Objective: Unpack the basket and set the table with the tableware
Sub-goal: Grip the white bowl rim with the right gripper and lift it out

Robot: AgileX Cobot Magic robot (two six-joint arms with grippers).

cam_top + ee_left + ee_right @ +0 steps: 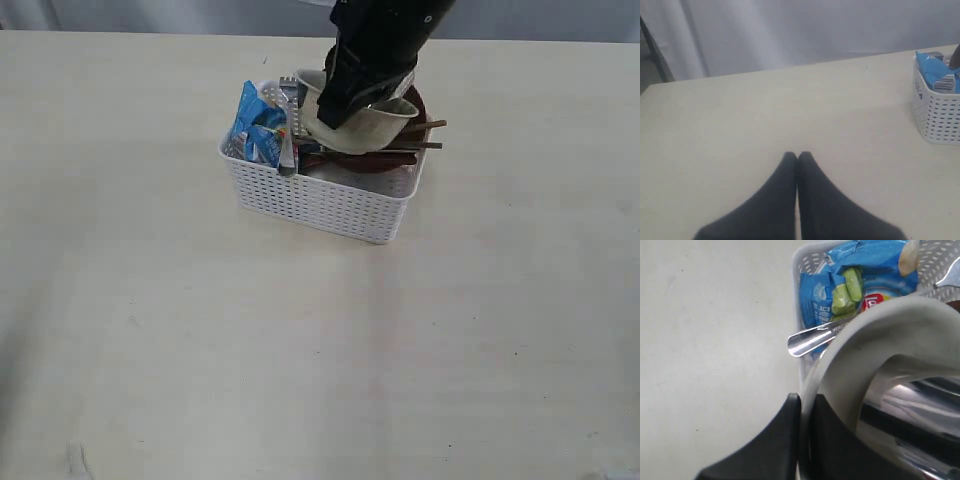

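1. r gripper [806,401] is pinching the rim of the off-white bowl [362,128]. one finger is sitting outside the wall and one inside, nearly pressed together w/ only the thin rim between. a rim grip is making sense here, the bowl looking too wide to span.
2. bowl is sitting tilted on top of the pile in the basket [318,205], which is standing mid-table. can't tell if the bowl is lifting clear yet.
3. steel cup [912,405] is lying inside the bowl, so it's prob going to ride along. judging a roll-out risk if the tilt is getting steeper.
4. l gripper [797,157] is hanging over bare table [740,125], fingers pressed together, holding nothing, well apart from the basket. it's looking parked so as not to be crowding the r arm.
5. other tableware is waiting in the basket:
   - steel utensil handle [812,341] is leaning out over the rim beside the blue snack bag [855,285].
   - chopsticks [425,135] are poking over the basket's right edge in the exterior view.
   - brown plate [412,100] is peeking out behind the bowl.
6. writing: the bag is showing a red badge w/ white letters "la…", the rest being hidden by the bowl rim. prob a lay's logo, not confirming. a small round seal on the bag is too blurred to read. no other labels legible.
7. status: judging the task as barely starting, w/ no tableware lying on the table.
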